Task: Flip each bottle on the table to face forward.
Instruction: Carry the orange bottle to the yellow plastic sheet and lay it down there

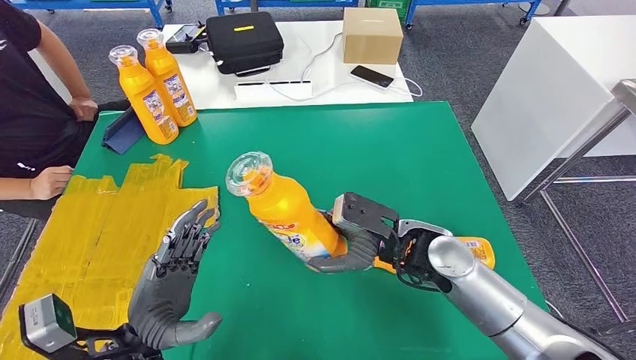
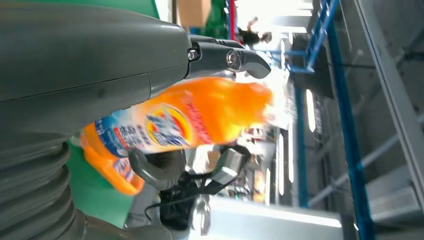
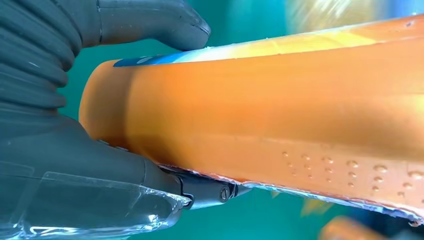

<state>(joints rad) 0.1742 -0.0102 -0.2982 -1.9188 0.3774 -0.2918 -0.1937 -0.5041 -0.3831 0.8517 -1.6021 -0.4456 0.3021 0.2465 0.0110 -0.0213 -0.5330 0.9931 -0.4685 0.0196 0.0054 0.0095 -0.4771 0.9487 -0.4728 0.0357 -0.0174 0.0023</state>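
Right hand point(image 1: 358, 241) has its fingers clamped on the bottle point(image 1: 285, 210), tilted over the green tabletop point(image 1: 390, 150), probably on its way to the left hand. Left hand point(image 1: 174, 281) waits nearby, fingers apart.

orange bottle point(image 1: 289, 214), green table point(image 1: 390, 150), yellow tape point(image 1: 90, 240)

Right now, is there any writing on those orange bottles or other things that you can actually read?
None can be read for certain.
Held bottle in the right hand: red and blue label print, blurred.
Two standing bottles: blue labels, too small.
Black case: yellow mark, no letters readable.
Cardboard box: no print visible.
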